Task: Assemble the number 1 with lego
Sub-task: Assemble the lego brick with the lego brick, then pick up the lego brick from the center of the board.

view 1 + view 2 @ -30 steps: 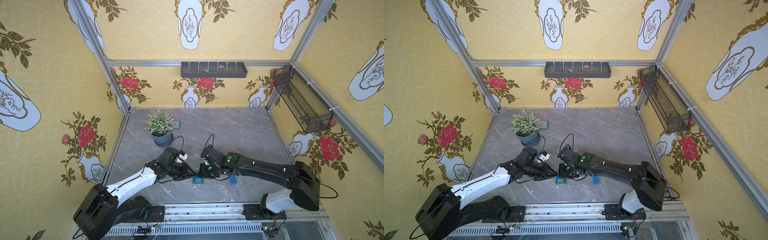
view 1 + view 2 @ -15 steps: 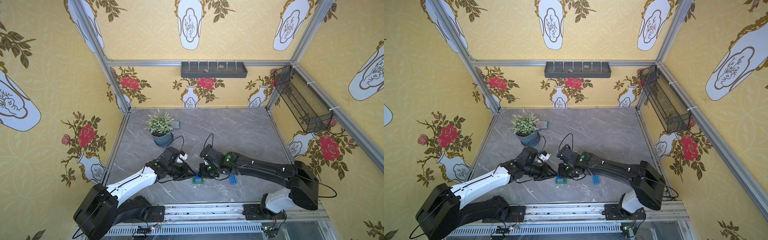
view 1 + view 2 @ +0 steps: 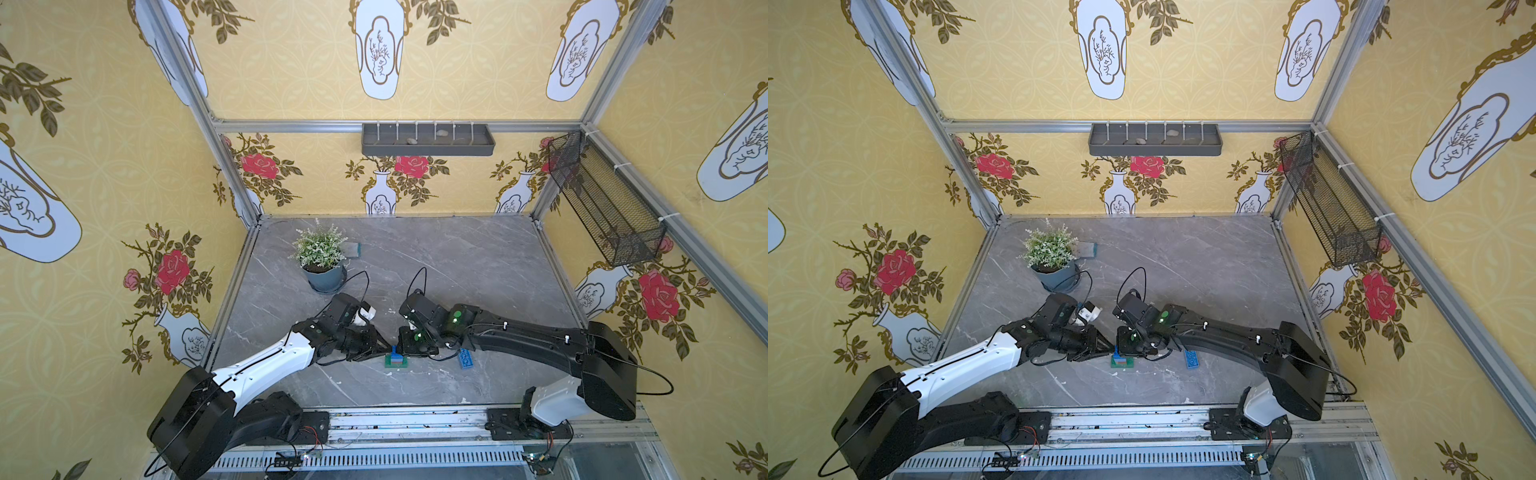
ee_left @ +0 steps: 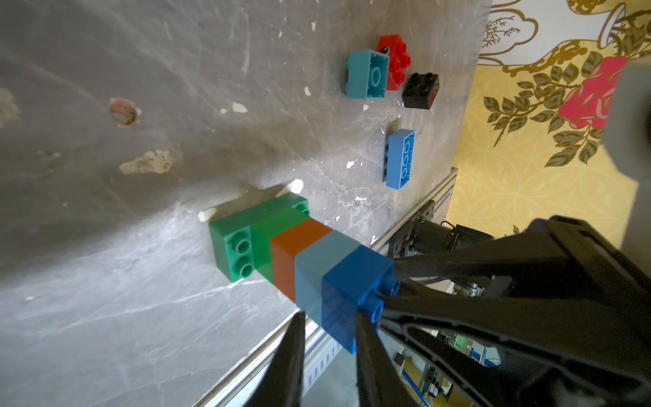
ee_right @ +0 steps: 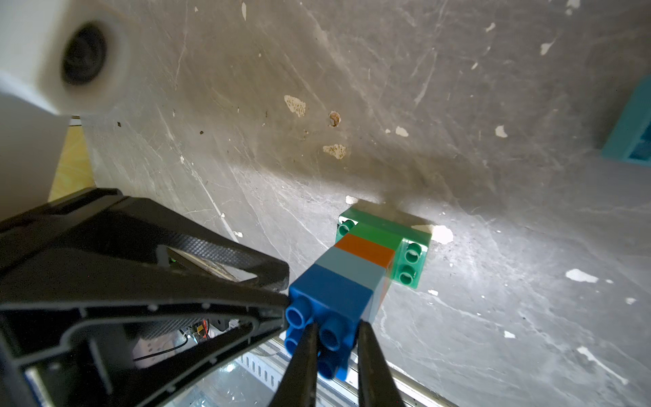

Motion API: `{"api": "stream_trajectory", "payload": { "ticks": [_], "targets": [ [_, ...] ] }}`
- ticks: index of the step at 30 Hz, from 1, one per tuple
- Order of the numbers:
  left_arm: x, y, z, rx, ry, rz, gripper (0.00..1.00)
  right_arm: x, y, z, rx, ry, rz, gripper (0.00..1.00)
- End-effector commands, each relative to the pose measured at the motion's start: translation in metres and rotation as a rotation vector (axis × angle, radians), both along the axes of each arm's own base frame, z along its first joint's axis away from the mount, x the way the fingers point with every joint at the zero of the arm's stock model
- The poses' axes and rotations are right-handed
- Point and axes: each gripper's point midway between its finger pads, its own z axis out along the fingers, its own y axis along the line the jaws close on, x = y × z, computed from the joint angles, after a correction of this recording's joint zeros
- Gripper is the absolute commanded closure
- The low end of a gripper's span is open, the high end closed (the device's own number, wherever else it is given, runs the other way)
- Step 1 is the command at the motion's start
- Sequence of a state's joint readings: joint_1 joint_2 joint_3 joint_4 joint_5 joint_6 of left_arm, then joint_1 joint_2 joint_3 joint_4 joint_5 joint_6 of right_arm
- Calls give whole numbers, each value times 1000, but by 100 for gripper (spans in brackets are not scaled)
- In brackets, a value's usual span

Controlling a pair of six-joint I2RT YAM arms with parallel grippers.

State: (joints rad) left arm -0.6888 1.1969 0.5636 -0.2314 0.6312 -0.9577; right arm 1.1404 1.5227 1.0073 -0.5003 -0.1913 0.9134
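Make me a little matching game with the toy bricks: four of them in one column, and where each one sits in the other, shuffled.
Things
1. dark blue square plastic brick
2. long green plastic brick
3. orange-brown square plastic brick
4. long blue plastic brick

Places
A. lying alone on the grey table, apart from the stack
B. in the middle of the stack
C. at the top of the stack
D. at the bottom of the stack, resting on the table

Pairs: 1-C, 2-D, 3-B, 4-A
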Motion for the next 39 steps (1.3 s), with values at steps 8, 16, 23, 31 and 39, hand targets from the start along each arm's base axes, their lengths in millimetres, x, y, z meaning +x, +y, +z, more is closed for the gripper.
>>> {"api": "stream_trajectory", "payload": {
  "ticks": [8,16,23,31,39],
  "targets": [
    [3,-1,12,5,-62,-17,65,1,2,1,-2,-42,42,63],
    [14,4,46,18,-229,-37,56,14,9,38,111,-141,36,48],
    [23,35,47,110,-457,70,48,24,-7,62,133,-249,19,42],
    [1,41,50,209,-743,114,37,61,-65,85,83,-356,-124,42],
    [-22,15,42,333,-944,94,24,79,-91,106,74,-397,-134,41]
  ]
}}
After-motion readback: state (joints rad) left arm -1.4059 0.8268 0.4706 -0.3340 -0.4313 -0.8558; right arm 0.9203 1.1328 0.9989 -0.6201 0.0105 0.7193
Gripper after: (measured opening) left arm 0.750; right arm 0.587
